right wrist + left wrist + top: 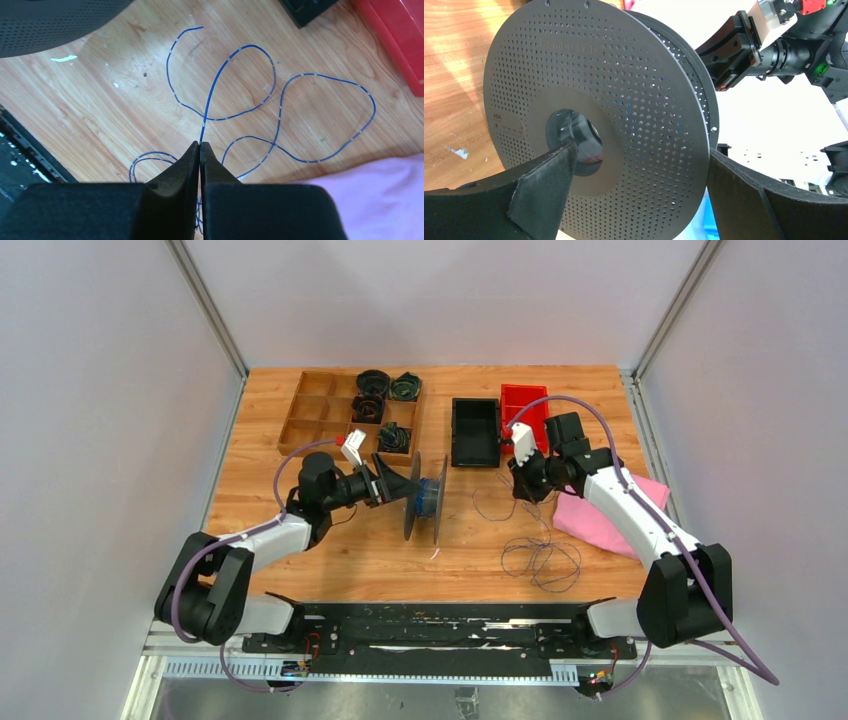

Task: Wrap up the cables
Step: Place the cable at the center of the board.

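Top external: grey spool (425, 498) stands between left gripper (403, 486) and loose cables (540, 558).

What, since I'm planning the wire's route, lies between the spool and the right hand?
Only loose loops of the blue cable on bare table wood, clearest in the right wrist view; the right hand pinches that same cable.

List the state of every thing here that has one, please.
Wire: mostly loose loops on the table, one strand pinched by the right hand.
Spool: standing on edge, some wire wound on its core.
Left hand: open, at the spool's disc.
Right hand: shut on the wire.
Black bin: looks empty.
Wooden tray: some compartments hold dark coils.
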Tool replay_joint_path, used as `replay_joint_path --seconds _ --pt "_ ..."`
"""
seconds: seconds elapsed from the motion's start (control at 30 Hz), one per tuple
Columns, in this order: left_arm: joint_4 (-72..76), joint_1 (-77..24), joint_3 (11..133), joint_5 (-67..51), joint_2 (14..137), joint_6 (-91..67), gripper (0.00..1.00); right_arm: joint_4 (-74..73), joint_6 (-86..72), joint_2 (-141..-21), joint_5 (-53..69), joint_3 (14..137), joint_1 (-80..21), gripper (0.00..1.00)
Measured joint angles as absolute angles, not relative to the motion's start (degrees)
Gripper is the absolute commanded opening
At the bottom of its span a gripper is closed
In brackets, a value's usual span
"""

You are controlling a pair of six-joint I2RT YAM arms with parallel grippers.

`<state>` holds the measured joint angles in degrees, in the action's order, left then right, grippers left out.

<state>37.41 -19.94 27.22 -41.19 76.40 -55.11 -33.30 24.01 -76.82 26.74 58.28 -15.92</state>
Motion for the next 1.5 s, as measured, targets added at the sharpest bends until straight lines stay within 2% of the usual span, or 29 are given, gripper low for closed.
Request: replay_joint_path --seconds 0.3,0.7,0.97,1.17,1.37,1.43,1.5 --pt "36.0 -19.9 28.4 -41.6 73.9 -51.1 0.98 -33.3 23.9 -78.0 22.0 58.3 -15.9 0.11" --pt "32.8 -19.1 31.2 -42.4 70.1 -45.1 0.98 -34.4 24.7 -79.8 20.3 58.3 -18.0 0.38" --pt "29.4 -14.9 33.7 -42.5 66.4 -39.6 0.98 -33.8 25.2 -80.7 21.1 58.5 -21.8 0.37" --pt "27.3 -12.6 34.5 -42.4 64.7 -36.6 0.98 -31.8 22.6 -87.4 23.4 59.2 -22.0 0.45" --pt "26.4 -11.4 34.5 -42.3 64.0 -35.1 0.98 -30.3 20.2 -94.0 25.2 59.4 -22.2 0.46" --pt "26.3 -11.2 34.5 -42.3 63.8 -34.9 0.98 -29.9 19.7 -95.9 25.5 59.4 -22.3 0.42" --pt "26.2 -11.2 34.5 -42.2 63.6 -34.6 0.98 -29.7 19.3 -97.3 25.5 59.4 -22.5 0.32"
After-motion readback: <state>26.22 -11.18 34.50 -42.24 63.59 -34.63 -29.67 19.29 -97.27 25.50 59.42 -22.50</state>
